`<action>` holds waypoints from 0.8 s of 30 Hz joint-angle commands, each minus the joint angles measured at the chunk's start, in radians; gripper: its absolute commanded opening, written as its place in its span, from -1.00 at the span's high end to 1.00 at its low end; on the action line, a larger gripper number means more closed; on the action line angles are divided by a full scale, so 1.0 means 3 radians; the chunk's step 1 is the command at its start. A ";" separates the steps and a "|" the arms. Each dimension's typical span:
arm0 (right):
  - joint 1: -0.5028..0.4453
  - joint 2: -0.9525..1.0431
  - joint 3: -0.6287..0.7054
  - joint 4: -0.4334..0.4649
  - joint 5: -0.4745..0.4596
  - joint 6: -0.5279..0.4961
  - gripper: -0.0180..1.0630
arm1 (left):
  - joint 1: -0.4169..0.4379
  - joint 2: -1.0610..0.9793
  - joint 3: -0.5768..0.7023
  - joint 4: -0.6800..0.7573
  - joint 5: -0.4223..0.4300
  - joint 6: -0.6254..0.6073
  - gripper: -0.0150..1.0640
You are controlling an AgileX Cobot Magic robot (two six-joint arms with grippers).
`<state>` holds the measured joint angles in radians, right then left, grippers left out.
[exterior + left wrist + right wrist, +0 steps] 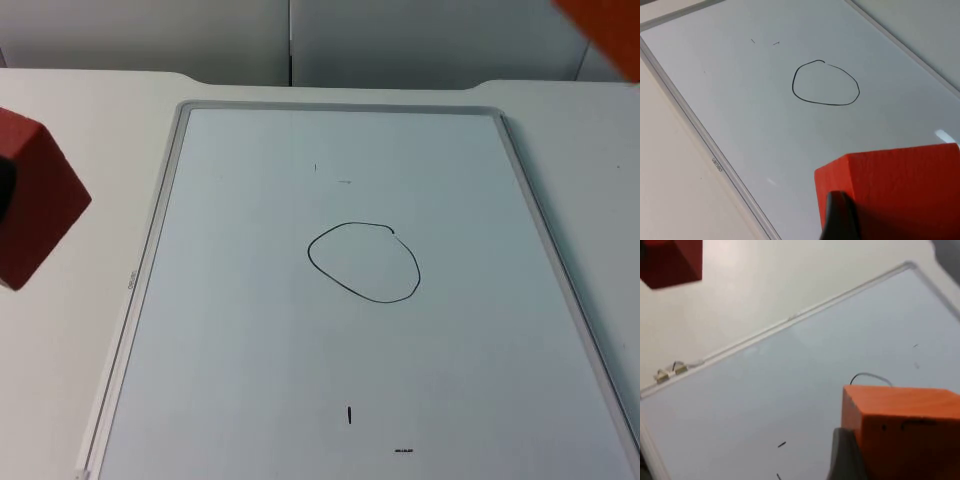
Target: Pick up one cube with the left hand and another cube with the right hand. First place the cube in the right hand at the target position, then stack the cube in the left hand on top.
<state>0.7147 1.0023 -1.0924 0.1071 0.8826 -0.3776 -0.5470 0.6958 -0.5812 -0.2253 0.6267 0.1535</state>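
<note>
Left end effector (840, 220) grips red cube (890, 190); right wrist adds orange cube (905, 425).

left gripper (840, 220): fingers clamped, raised | right gripper (842, 455): fingers clamped, raised

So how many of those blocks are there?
2. A red cube is held in the left gripper beside the whiteboard; an orange cube is in the right gripper above it.

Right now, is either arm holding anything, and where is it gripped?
Both. The left hand grips the red cube by its sides; the right hand grips the orange cube the same way, above the whiteboard.
</note>
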 commanded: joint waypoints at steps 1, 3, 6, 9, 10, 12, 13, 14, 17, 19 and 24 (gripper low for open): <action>0.0013 -0.0311 -0.0015 -0.0072 0.0003 0.0198 0.97 | -0.0021 -0.0021 0.0012 -0.0004 -0.0069 0.0015 0.57; 0.0013 -0.0603 -0.0015 -0.0196 0.0015 0.0433 0.97 | -0.0021 -0.0021 0.0012 0.0004 -0.0069 0.0015 0.57; 0.0013 -0.0837 -0.0015 -0.0357 0.0090 0.0694 0.97 | -0.0021 -0.0021 0.0012 0.0004 -0.0069 0.0015 0.57; 0.0013 -0.1166 -0.0015 -0.0699 0.0344 0.1051 0.97 | -0.0021 -0.0021 0.0012 0.0011 -0.0069 0.0015 0.57; 0.0013 -0.1241 -0.0015 -0.0762 0.0414 0.1112 0.97 | -0.0021 -0.0021 0.0012 0.0021 -0.0077 0.0015 0.57; 0.0013 -0.1305 -0.0015 -0.0817 0.0475 0.1188 0.97 | -0.0021 -0.0021 0.0012 0.0036 -0.0077 0.0015 0.57; 0.0013 -0.1352 -0.0015 -0.0833 0.0520 0.1222 0.97 | -0.0021 -0.0021 0.0012 0.0052 -0.0083 0.0015 0.57; 0.0013 -0.1401 -0.0015 -0.0841 0.0555 0.1259 0.97 | -0.0021 -0.0021 0.0012 0.0058 -0.0095 0.0015 0.57; 0.0013 -0.1466 -0.0015 -0.0873 0.0605 0.1315 0.97 | -0.0021 -0.0021 0.0012 0.0063 -0.0110 0.0015 0.57; 0.0013 -0.1497 -0.0015 -0.0918 0.0626 0.1358 0.97 | -0.0021 -0.0021 0.0012 0.0063 -0.0123 0.0015 0.57; 0.0013 -0.1490 -0.0015 -0.1139 0.0641 0.1412 0.97 | -0.0021 -0.0021 0.0012 0.0074 -0.0138 0.0015 0.57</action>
<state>0.7147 0.5563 -1.0924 -0.2143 1.0842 0.0364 -0.5470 0.6958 -0.5812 -0.2036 0.6084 0.1574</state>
